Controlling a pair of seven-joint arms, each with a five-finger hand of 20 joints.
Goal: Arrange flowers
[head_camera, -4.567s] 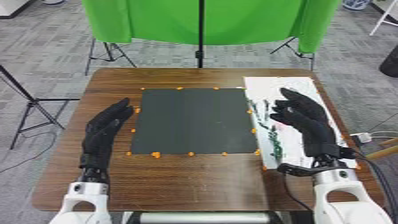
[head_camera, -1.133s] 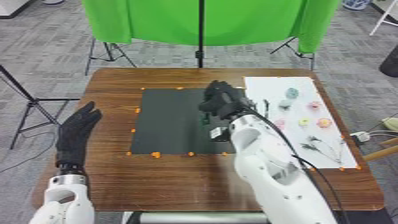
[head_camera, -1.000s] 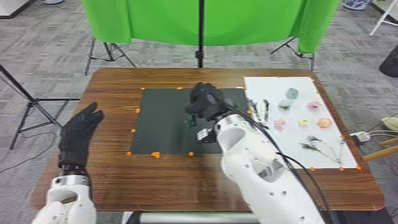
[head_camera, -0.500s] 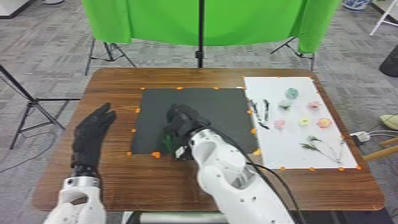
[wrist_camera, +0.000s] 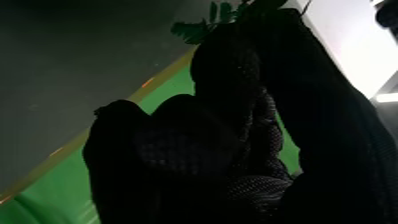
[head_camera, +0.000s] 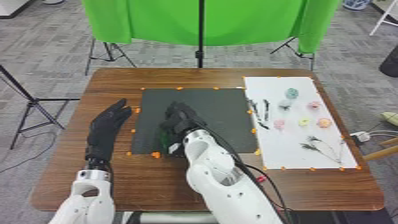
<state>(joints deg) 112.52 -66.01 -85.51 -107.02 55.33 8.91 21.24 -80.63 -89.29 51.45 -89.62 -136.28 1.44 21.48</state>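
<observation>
1. The left robot hand (head_camera: 105, 131) is wide, with straight fingers, over the brown desk (head_camera: 151, 187), just beside the black sheet (head_camera: 222, 132).
2. The right robot hand (head_camera: 180, 120) pinches green leaves (wrist_camera: 189, 32) over the left part of the black sheet.
3. The white sheet (head_camera: 268, 85) has dark twigs (head_camera: 265, 114), then small round flowers (head_camera: 323, 122): pink, green, blue-green, yellow, pink and peach. Thin stems (head_camera: 324, 149) lie below them.

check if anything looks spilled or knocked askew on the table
Nothing stands out: the flower heads lie apart on the white sheet, and the right hand holds a green sprig over the dark sheet.
</observation>
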